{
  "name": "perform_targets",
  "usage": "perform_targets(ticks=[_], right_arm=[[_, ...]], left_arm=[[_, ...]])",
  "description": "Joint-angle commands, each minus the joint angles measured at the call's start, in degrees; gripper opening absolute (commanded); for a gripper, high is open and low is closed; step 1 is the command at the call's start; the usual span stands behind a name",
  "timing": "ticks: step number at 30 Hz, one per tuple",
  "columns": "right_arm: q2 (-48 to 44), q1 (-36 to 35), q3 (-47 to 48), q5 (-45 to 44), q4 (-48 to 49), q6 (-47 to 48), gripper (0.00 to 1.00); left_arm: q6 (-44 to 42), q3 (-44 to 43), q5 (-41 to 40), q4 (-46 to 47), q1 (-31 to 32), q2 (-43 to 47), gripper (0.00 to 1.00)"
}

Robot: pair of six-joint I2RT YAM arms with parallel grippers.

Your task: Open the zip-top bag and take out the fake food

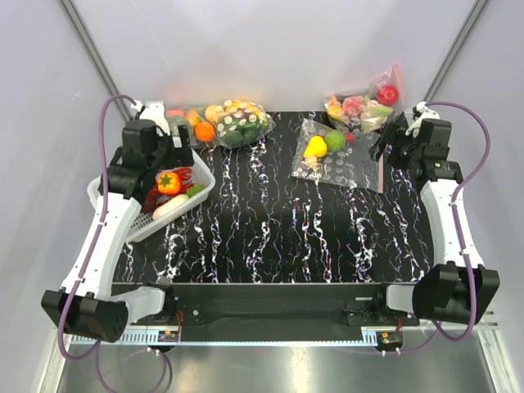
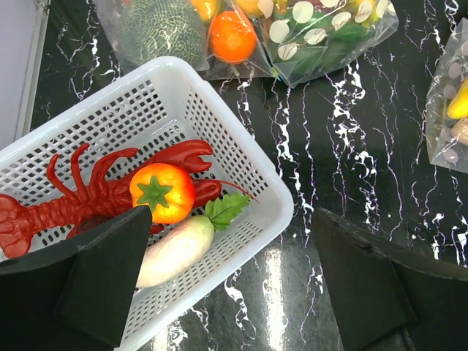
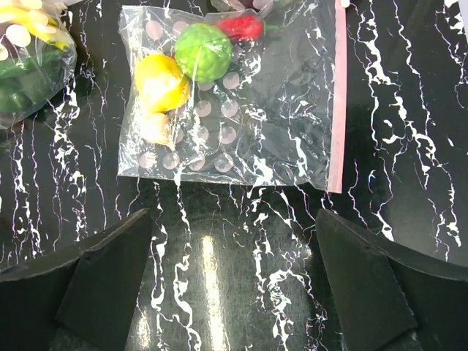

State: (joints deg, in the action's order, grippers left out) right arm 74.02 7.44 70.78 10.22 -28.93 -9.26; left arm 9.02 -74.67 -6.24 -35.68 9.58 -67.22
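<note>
The zip-top bag (image 1: 348, 164) (image 3: 270, 110) lies flat on the black marbled table at the back right, its pinkish-red zip strip (image 3: 338, 95) along its right edge, looking closed. The fake food sits inside its far left corner: a round green fruit (image 3: 203, 51) (image 1: 335, 140), a yellow fruit (image 3: 159, 80) (image 1: 315, 147), a small red piece (image 3: 241, 27) and a small tan piece (image 3: 156, 128). My right gripper (image 3: 234, 219) (image 1: 383, 149) hovers open just short of the bag's near edge, nothing between its fingers. My left gripper (image 2: 232, 241) (image 1: 182, 151) stands open and empty over the basket's corner.
A white basket (image 2: 168, 69) (image 1: 102, 192) at the left holds a red lobster (image 2: 80, 197), a tomato (image 2: 162, 191) and a white radish (image 2: 175, 248). A bulging dotted bag of oranges and greens (image 1: 229, 123) lies at the back. Another dotted bag with a red apple (image 1: 364, 106) sits behind the zip-top bag.
</note>
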Motion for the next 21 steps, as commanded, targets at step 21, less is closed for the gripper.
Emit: perform_targets(ticks=[21], right_arm=[[28.60, -0.15, 11.03, -6.26, 7.92, 3.45, 1.00]], left_arm=[[-0.84, 4.09, 1.06, 5.01, 0.79, 6.84, 0.99]])
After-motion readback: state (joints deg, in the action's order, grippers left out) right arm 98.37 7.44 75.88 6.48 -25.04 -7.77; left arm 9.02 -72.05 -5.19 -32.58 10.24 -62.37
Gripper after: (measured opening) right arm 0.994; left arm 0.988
